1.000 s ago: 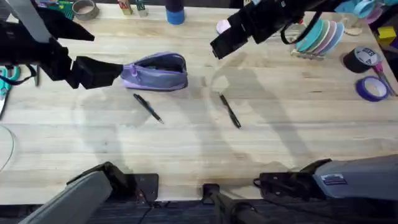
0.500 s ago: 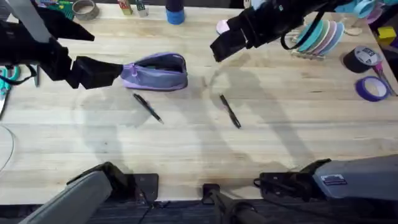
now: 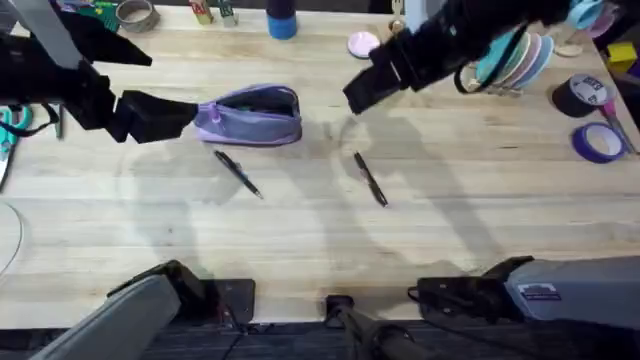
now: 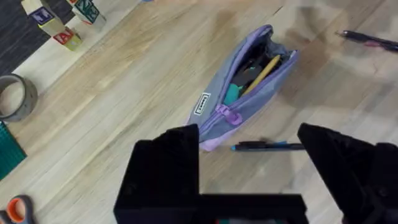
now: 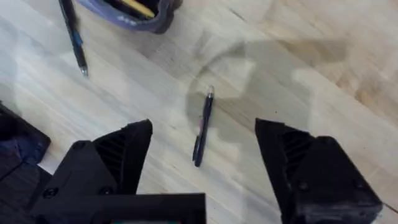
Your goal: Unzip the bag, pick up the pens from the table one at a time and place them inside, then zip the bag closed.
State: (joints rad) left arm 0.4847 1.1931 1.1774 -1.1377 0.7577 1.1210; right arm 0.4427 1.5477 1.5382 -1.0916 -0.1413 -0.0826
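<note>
Two pens (image 3: 238, 173) (image 3: 370, 179) lie diagonally on the desk (image 3: 300, 240), roughly parallel; the bag (image 3: 250, 115), apparently unzipped, lies crosswise. Both my jaws gape empty.

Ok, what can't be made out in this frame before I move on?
- Bag contents: overhead, too small; the left wrist view shows only yellow and teal shapes inside.
- Bag's left end: overhead, hidden behind the left gripper.
- Bag in the right wrist view: cut off by the edge.
- Label on the bag: left wrist, too small to read.
</note>
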